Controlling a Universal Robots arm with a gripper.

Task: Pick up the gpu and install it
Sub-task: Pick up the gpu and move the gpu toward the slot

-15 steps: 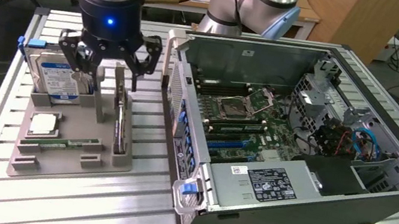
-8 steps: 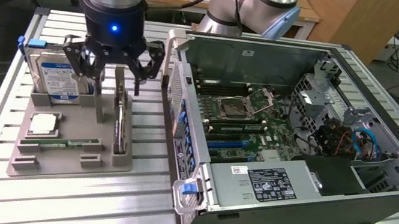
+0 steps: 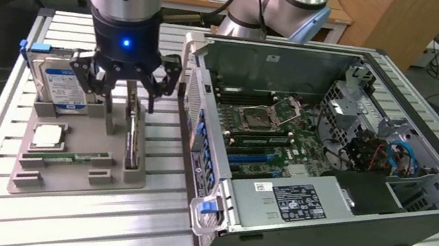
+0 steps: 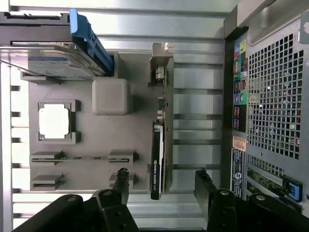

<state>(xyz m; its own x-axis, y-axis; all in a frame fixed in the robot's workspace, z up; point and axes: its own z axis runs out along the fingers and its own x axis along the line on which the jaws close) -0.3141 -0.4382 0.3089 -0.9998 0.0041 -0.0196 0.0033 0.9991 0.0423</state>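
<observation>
Nearest: the gripper point(image 3: 124, 104), spread wide and grasping nothing. Hangs just above the tray point(image 3: 77, 173), with one finger to each side of the gpu point(image 3: 134, 142). Same arrangement from the wrist: gripper point(image 4: 161, 173) open, gpu point(image 4: 158, 154) standing on its thin edge in a slot of the tray point(image 4: 130, 135), directly below and between the two fingers, apparently touched by neither.

Seems a little nearer to one finger than to the other, so perhaps not perfectly centred. Risk from this, as a judgement: on closing, first contact by one finger only, then a sideways push against the slot, a tilted card or a crooked grip. Also possible: pinching on the cooler or on small board parts instead of a firm flat face, with a slip when lifting.

A little further out, beyond one finger, on the same tray: a hard drive point(image 3: 65, 87), a processor chip point(image 3: 48, 134) and a memory stick point(image 3: 75, 158). Could be knocked by a wide finger coming down off line.

Farthest, well apart beyond the other finger: the open computer case point(image 3: 323, 200). Crowded inside, so danger of striking a wall with a badly held card.
</observation>
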